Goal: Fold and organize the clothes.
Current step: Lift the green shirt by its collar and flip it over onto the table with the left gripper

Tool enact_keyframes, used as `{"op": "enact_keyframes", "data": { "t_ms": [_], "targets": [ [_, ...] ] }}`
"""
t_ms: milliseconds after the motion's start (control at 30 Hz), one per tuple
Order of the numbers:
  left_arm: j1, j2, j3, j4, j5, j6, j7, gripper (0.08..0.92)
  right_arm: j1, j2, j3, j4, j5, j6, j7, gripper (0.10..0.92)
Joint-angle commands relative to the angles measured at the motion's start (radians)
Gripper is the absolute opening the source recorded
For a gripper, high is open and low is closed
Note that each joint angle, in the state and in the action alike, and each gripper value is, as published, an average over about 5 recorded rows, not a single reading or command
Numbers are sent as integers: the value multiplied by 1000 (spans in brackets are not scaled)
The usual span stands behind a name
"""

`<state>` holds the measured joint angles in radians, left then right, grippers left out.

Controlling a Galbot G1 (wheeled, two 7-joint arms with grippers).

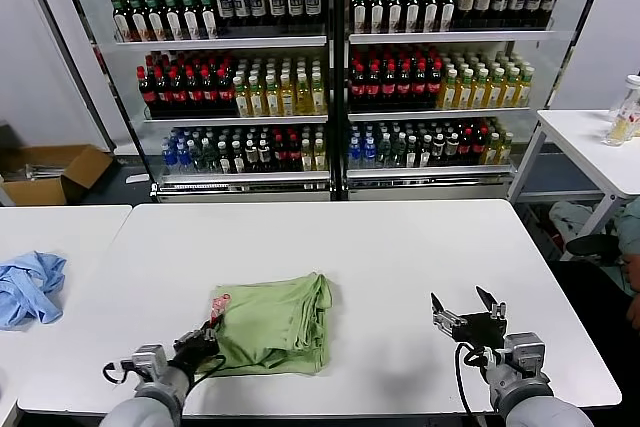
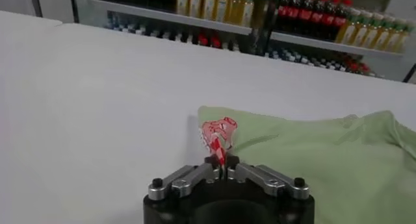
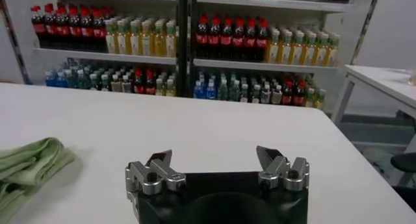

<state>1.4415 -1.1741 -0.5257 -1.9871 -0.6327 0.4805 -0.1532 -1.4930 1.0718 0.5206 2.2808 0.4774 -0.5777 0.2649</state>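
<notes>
As the left hand (image 1: 205,339) clamps the green shirt (image 1: 275,322) near the table's (image 1: 400,257) front edge, another fold appears next, needing a lift across; the right hand (image 1: 466,318) waits spread apart.

Shirt (image 1: 275,325): light green, plain cloth, with a red-and-white printed graphic at its far left corner. Counter (image 1: 400,267): white, unpatterned. Garment (image 1: 28,287) on the adjoining counter to the left: light blue. Left pincer (image 2: 223,168) and right pincer (image 3: 218,167): black bodies with silver-grey metal links. Shelf bottles (image 1: 230,82): dark, red-capped, yellow and blue rows. Cardboard box (image 1: 50,172): brown.
</notes>
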Motion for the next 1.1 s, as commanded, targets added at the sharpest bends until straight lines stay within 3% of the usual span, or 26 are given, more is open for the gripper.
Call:
{"op": "enact_keyframes", "data": {
  "t_ms": [33,233,333,400,500,633,767,900,1100],
  "targets": [
    [57,177,-434,-196,-375,94,34,111,16,2,-2,-3,4,0,0,823],
    [109,326,-716,-129,-581,100,27,111,37,0,0,-7,17,0,-2,823],
    [109,367,-734,-100,-626,101,20,111,41,0,3,-6,21,0,-3,823],
    [96,354,-672,-119,-626,100,8,111,37,0,6,-4,22,0,-3,823],
    [69,274,-480,-201,-574,99,-21,111,21,0,15,0,21,0,-3,823],
    [51,85,-142,-314,-399,97,-20,111,-6,-2,25,10,19,0,-3,823],
    [45,-93,121,-337,-163,95,26,111,-22,-5,28,16,15,1,-1,823],
    [8,-188,251,-296,-34,66,51,111,-25,-3,24,17,9,0,0,823],
    [-62,-269,302,-201,106,8,46,111,-27,-2,22,17,6,0,-1,823]
  ]
}}
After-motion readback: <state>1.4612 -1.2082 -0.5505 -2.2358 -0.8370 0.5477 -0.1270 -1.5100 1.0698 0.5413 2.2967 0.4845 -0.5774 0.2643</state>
